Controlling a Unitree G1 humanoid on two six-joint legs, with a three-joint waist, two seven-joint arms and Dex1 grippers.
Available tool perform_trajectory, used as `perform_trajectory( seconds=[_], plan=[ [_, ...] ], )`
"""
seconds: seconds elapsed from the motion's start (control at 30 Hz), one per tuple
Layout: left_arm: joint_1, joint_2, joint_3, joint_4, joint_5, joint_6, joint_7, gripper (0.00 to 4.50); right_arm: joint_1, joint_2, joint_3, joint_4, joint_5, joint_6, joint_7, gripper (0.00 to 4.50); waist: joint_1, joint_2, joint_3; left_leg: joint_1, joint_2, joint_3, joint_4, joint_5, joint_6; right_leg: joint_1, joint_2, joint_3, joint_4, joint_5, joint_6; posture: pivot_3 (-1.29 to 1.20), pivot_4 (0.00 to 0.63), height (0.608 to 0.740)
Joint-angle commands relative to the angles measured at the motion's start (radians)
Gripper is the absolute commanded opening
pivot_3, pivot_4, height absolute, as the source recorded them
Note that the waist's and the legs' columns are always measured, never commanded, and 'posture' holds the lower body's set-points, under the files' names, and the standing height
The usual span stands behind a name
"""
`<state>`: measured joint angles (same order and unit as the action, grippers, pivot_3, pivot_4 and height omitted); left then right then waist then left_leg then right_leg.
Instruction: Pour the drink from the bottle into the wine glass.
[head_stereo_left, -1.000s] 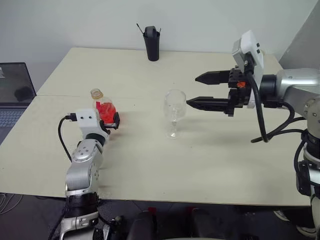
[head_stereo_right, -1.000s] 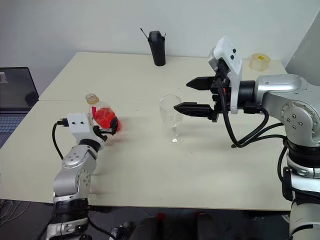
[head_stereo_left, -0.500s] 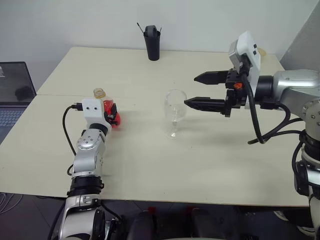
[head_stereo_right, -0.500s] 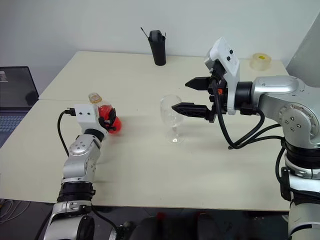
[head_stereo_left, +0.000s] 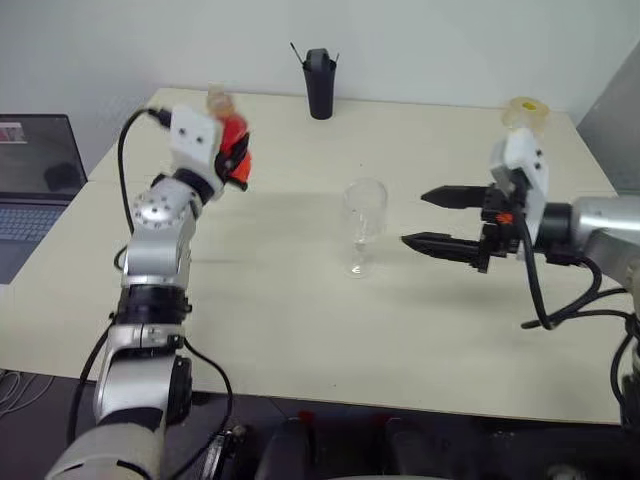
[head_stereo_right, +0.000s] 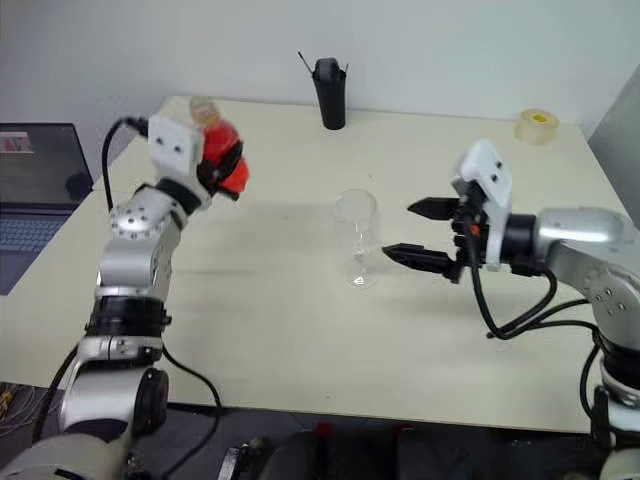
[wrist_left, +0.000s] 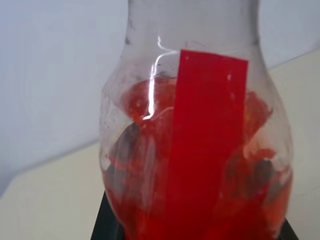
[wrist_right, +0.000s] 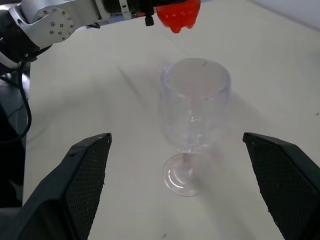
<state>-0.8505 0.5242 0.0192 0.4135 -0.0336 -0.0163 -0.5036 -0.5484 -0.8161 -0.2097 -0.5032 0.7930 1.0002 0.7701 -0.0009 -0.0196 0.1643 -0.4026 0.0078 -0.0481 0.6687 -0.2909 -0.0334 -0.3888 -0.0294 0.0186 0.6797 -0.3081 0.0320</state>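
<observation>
left gripper (head_stereo_right: 222, 168) clamped on rounded clear plastic bottle (head_stereo_right: 218, 160), red drink (wrist_left: 200, 200) inside, raised left of wine glass (head_stereo_left: 363, 225) | right gripper (head_stereo_left: 432, 218) spread, beside glass | smooth cream bench (head_stereo_left: 300, 320)

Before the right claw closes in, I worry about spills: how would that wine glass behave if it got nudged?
The wine glass would probably tip easily: a wide bowl sits on a thin stem over a small round foot. It looks empty, so likely light and quick to slide on the smooth table. The open right claw should close on it gently.
</observation>
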Motion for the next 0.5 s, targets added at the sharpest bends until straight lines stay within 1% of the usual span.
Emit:
perform_trajectory(
  seconds=[0.03, 0.17, 0.27, 0.37, 0.5],
  plan=[
    [-0.06, 0.023, -0.05, 0.024, 0.063, -0.128, -0.043, 1.0, 0.082, 0.003, -0.069, -0.086, -0.012, -0.115, 0.013, 4.5, -0.001, 0.0, 0.0, 0.0, 0.0, -0.001, 0.0, 0.0, 0.0, 0.0, 0.001, 0.0, 0.0, 0.0, 0.0, 0.0, 0.15, 0.74],
    [-0.102, 0.036, -0.104, 0.067, 0.143, -0.252, -0.04, 0.99, 0.207, 0.076, -0.091, -0.142, -0.042, -0.222, -0.041, 4.5, -0.006, 0.0, 0.0, 0.001, 0.003, -0.001, 0.0, 0.0, 0.001, 0.0, 0.005, 0.0, 0.001, 0.0, 0.0, 0.0, 0.15, 0.74],
    [-0.144, 0.024, -0.123, 0.106, 0.178, -0.315, -0.022, 0.99, 0.302, 0.118, -0.105, -0.18, -0.053, -0.286, -0.066, 4.5, -0.006, 0.0, 0.0, 0.001, 0.003, -0.001, 0.0, 0.0, 0.001, 0.0, 0.005, 0.0, 0.002, 0.0, 0.0, 0.0, 0.15, 0.74],
    [-0.184, 0.024, -0.151, 0.15, 0.228, -0.405, -0.004, 0.96, 0.364, 0.132, -0.109, -0.205, -0.06, -0.313, -0.092, 4.5, -0.003, 0.0, 0.0, 0.0, 0.002, -0.001, 0.001, 0.0, 0.0, 0.0, 0.004, 0.0, 0.001, 0.0, 0.0, 0.0, 0.15, 0.74],
    [-0.229, 0.015, -0.174, 0.218, 0.264, -0.496, 0.008, 0.93, 0.402, 0.135, -0.096, -0.224, -0.072, -0.331, -0.123, 4.5, -0.004, 0.0, 0.0, 0.001, 0.002, -0.001, 0.002, 0.0, 0.0, 0.0, 0.004, 0.0, 0.002, 0.0, 0.0, 0.0, 0.15, 0.74]
  ],
)
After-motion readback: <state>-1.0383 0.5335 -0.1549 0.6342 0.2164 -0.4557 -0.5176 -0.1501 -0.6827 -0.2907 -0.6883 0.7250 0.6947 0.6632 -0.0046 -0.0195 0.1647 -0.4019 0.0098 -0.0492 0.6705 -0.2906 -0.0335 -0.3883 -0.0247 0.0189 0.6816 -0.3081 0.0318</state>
